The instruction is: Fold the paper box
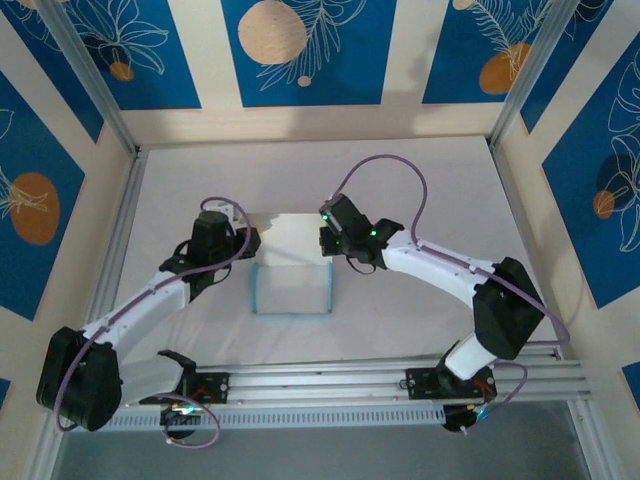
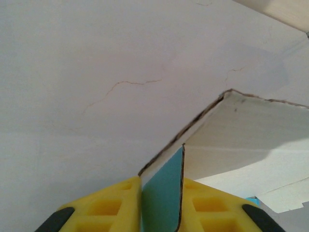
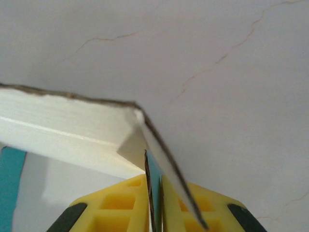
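The paper box [image 1: 292, 288] lies in the middle of the white table, partly folded, with light-blue side walls raised and a white back panel [image 1: 290, 235] standing up. My left gripper [image 1: 247, 240] is at the panel's left corner and my right gripper [image 1: 327, 243] at its right corner. In the left wrist view the yellow fingers [image 2: 111, 203] are part open around a light-blue flap [image 2: 163, 188] of the paper box beside the white panel [image 2: 241, 130]. In the right wrist view the gripper [image 3: 155, 183] pinches a thin blue-and-white flap [image 3: 153, 169] edge-on below the white panel [image 3: 72, 121].
The white tabletop [image 1: 400, 180] shows thin cracks. An aluminium rail [image 1: 330, 380] carrying both arm bases runs along the near edge. Metal frame posts [image 1: 95, 90] and blue patterned walls [image 1: 300, 50] close in the sides and back.
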